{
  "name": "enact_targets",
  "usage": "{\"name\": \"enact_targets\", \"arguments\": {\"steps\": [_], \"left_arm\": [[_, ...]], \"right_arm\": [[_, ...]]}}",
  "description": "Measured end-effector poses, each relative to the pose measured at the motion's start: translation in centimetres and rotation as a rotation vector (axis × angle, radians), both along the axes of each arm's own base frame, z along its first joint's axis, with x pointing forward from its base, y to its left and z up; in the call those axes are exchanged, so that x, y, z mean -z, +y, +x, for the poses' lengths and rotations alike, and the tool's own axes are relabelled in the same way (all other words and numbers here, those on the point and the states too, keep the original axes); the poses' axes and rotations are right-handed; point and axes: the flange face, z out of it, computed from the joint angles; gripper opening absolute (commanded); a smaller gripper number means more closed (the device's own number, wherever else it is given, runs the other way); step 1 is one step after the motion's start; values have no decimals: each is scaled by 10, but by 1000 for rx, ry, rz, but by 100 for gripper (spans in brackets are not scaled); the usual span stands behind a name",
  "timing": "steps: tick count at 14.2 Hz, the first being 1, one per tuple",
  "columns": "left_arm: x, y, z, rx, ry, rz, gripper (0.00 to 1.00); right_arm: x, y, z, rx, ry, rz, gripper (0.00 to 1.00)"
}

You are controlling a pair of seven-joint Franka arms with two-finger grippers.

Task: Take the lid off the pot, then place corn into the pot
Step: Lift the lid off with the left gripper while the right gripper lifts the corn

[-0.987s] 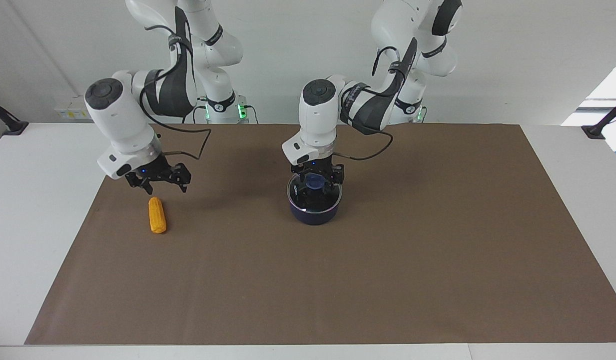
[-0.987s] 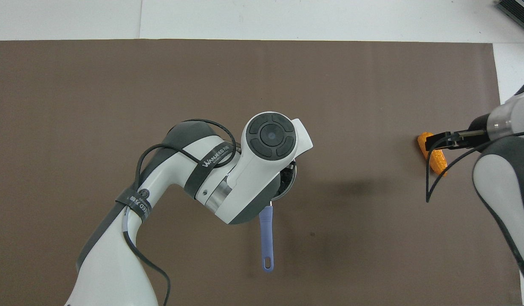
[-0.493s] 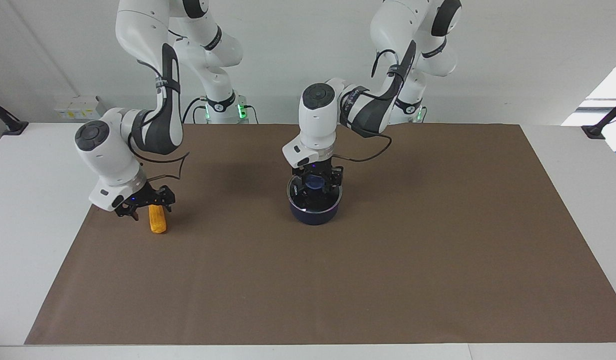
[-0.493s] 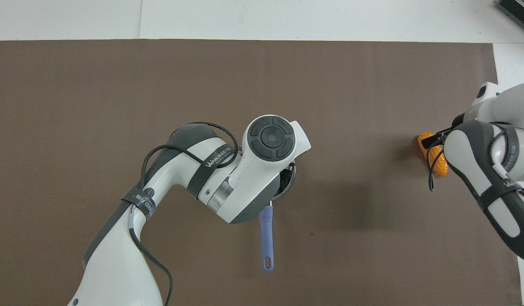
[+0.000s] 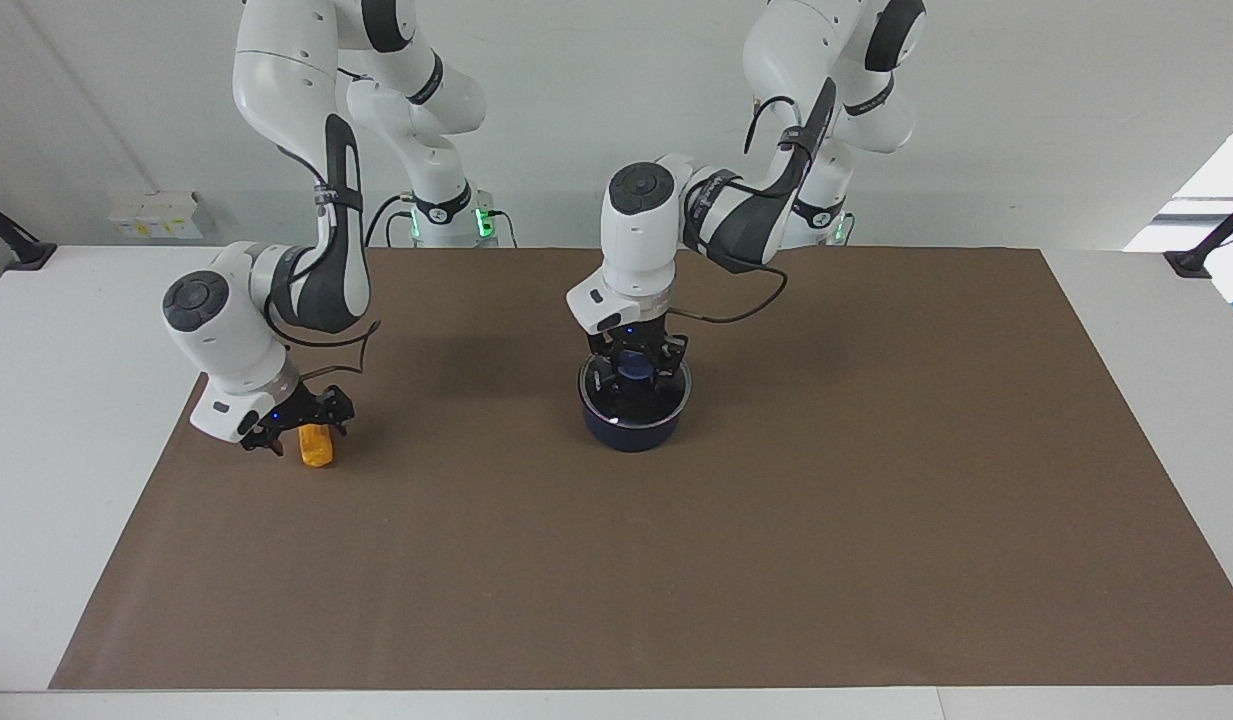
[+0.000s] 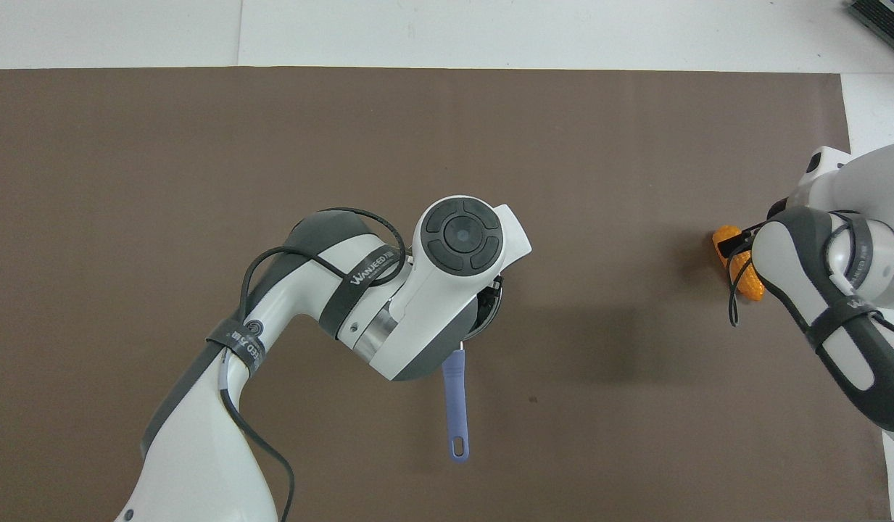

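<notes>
**Both grippers down on their targets, lid not lifted yet**

We see two changes vs a second ago. Our right gripper (image 5: 294, 434) hung above the small bumpy yellow-orange corn cob (image 5: 317, 446) then; now it's dropped to mat level w/ fingers straddling the end of the cob farther from the robots. Jaws look spread around it, not pinching yet, as far as we can tell. The cob lies on the brown mat (image 5: 876, 500) at the right arm's end of the table.

Our left gripper (image 5: 635, 368) has sunk a bit lower over the round clear glass lid w/ metal rim (image 5: 637, 398); its fingers sit either side of the blue knob (image 5: 633, 366). Whether they're pressing it we can't tell. The lid rests on the small dark navy saucepan (image 5: 632, 432) mid-table, long blue handle (image 6: 455, 406) pointing toward the robots.

Meaning: step 1 isn't done, but both arms are staged for grasping, so we judge lid-lift and corn pick-up come next.

Writing: "WANJEED" on the left arm's black strap (image 6: 370, 267) in the overhead view; rest unreadable.
</notes>
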Motion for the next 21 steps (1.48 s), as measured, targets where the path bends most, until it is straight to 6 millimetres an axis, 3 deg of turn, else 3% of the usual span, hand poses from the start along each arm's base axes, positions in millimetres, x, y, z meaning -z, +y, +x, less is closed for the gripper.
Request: {"name": "enact_targets", "arguments": {"steps": [3, 5, 7, 8, 10, 11, 12, 13, 17, 21], "left_arm": [[-60, 21, -1, -18, -44, -24, 0], [-101, 50, 2, -39, -66, -34, 0], [-119, 83, 13, -64, -69, -28, 0], [-120, 99, 23, -83, -67, -24, 0], [-112, 133, 45, -112, -56, -12, 0], [-107, 151, 55, -119, -49, -5, 0], [-103, 172, 65, -122, -41, 2, 0], [-98, 194, 75, -122, -32, 9, 0], [-76, 287, 100, -107, 16, 34, 0], [-41, 372, 87, -110, 65, 45, 0]], "right_arm": [[12, -7, -6, 10, 20, 2, 100], [13, -9, -6, 11, 20, 1, 99], [14, -8, -6, 10, 20, 1, 99], [15, -8, -7, 10, 21, 1, 98], [20, -8, -9, 7, 17, 1, 75], [21, -8, -10, -6, 19, 1, 52], [22, -8, -10, -21, 20, 2, 21], [23, -8, -10, -30, 19, 2, 0], [22, -8, -10, -31, 14, 1, 0], [9, -7, -1, -35, -16, -2, 0]]}}
